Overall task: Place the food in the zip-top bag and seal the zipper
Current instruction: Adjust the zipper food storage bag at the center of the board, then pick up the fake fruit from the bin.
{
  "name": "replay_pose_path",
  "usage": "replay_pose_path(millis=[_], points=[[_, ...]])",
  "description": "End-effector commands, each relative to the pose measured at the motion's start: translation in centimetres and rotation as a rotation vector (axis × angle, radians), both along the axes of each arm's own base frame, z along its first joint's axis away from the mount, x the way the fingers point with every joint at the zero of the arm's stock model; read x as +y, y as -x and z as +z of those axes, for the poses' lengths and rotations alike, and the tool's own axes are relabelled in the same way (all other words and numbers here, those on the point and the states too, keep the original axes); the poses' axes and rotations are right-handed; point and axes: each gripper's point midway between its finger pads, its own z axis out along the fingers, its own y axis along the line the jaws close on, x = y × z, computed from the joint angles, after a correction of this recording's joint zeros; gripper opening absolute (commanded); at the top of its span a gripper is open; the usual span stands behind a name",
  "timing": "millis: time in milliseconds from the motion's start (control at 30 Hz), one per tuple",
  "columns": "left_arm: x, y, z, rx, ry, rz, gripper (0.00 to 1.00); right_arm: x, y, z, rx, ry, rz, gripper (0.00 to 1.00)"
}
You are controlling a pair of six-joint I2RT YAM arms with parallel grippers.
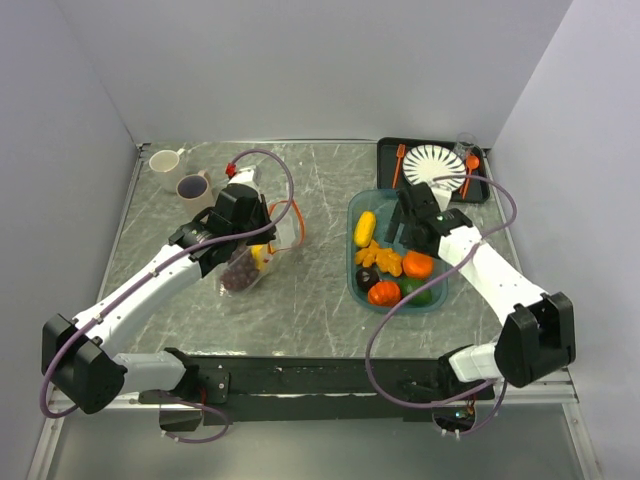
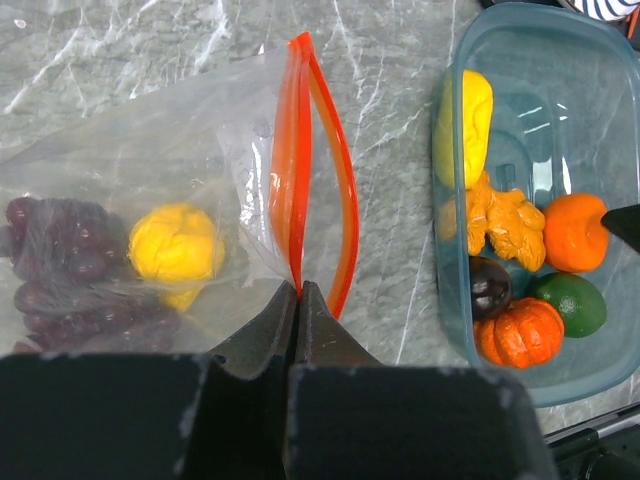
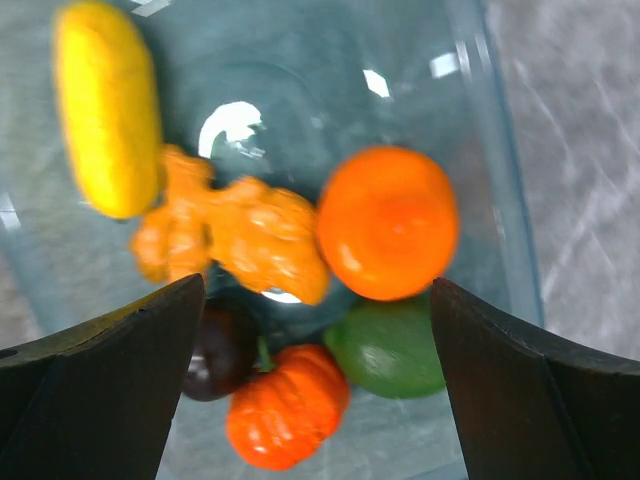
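Currently: left pincer (image 2: 298,295) clenched on orange-red zipper strip (image 2: 290,150) of clear floppy plastic bag (image 2: 120,160), dark purple toy grapes (image 2: 60,260) and yellow toy piece (image 2: 175,245) inside; right pincer (image 3: 315,300) spread wide above translucent teal tray (image 3: 500,150) of toy food (image 3: 388,222). Risk: pieces crowded, jaws may catch two

The zip-top bag (image 2: 120,150) is clear, crinkled, glossy plastic film, its zipper (image 2: 288,150) smooth orange-red plastic. The teal tray (image 2: 560,115) is translucent glossy plastic; the worktop (image 2: 390,120) looks like veined grey stone.
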Motion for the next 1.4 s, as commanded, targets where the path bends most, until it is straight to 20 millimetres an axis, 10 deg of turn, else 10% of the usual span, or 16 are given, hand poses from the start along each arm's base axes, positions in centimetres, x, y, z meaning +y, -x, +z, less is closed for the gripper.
replay_pose_path(millis=[0,633,933,1367], points=[[-1.2,-0.4,1.9,-0.071,0.045,-0.051,0.01,-2.9,1.4,-1.2,0.014,0.042,-0.140,1.00],[-1.1,-0.9,2.1,-0.069,0.023,-0.039,0.01,-2.8,-1.1,-9.0,0.180,0.012,-0.117,0.89],[-0.7,-0.7,1.9,-0.065,0.018,-0.024,0.01,-2.0,-3.2,-6.3,0.084,-0.026,-0.084,0.61],[-0.9,-0.8,1.8,-0.055,0.013,-0.038,0.01,0.8,-4.7,-2.3,-0.070,-0.169,0.047,0.57]])
